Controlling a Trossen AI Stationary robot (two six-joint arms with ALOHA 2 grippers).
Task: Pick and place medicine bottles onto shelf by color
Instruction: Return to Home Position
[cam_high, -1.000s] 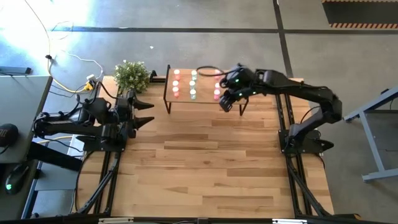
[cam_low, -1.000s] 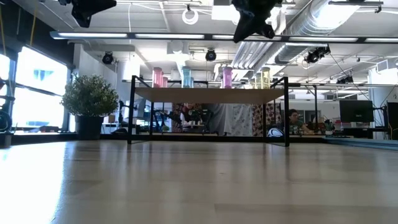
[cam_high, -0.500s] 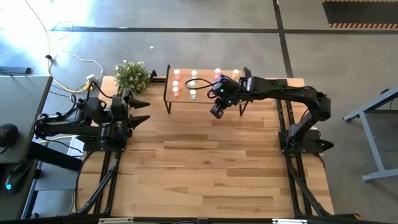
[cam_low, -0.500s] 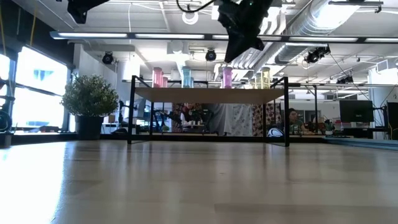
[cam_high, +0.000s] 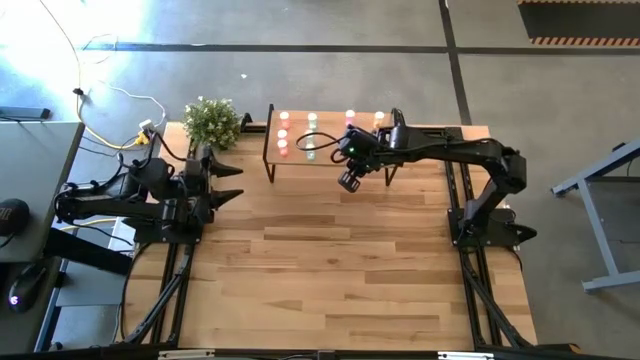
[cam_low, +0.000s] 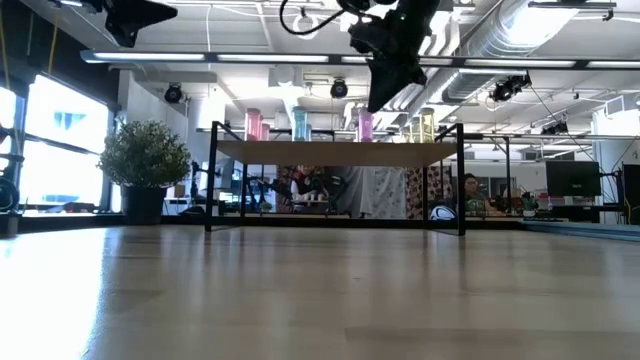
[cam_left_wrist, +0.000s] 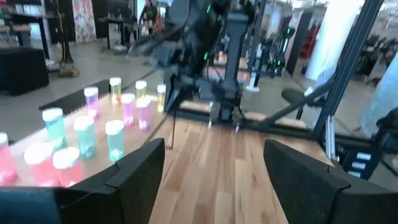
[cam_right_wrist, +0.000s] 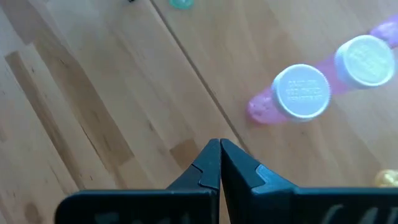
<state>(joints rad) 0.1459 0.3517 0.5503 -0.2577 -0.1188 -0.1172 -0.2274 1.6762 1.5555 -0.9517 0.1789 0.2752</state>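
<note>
The shelf (cam_high: 297, 135) stands at the table's far edge. Several tiny bottles stand on its top in rows by colour: salmon-red (cam_high: 283, 134), mint-green (cam_high: 311, 136), pink (cam_high: 349, 118) and yellow-orange (cam_high: 378, 118). My right gripper (cam_high: 348, 180) is shut and empty, hanging over the shelf's near edge. Its wrist view looks down on two white-capped pink bottles (cam_right_wrist: 301, 91). My left gripper (cam_high: 228, 180) is open and empty, raised left of the shelf and pointing right, past its near side. Its wrist view shows the bottle rows (cam_left_wrist: 84, 134).
A small potted plant (cam_high: 211, 122) stands at the far left corner beside the shelf. The broad plank tabletop (cam_high: 330, 270) stretches in front of the shelf. A loose cable (cam_high: 120, 110) lies on the floor beyond the table's left side.
My right gripper has gone from over the shelf's right part toward the table's left and a little toward the near edge. It has also dropped lower. It has stayed shut. The bottles have not moved.
</note>
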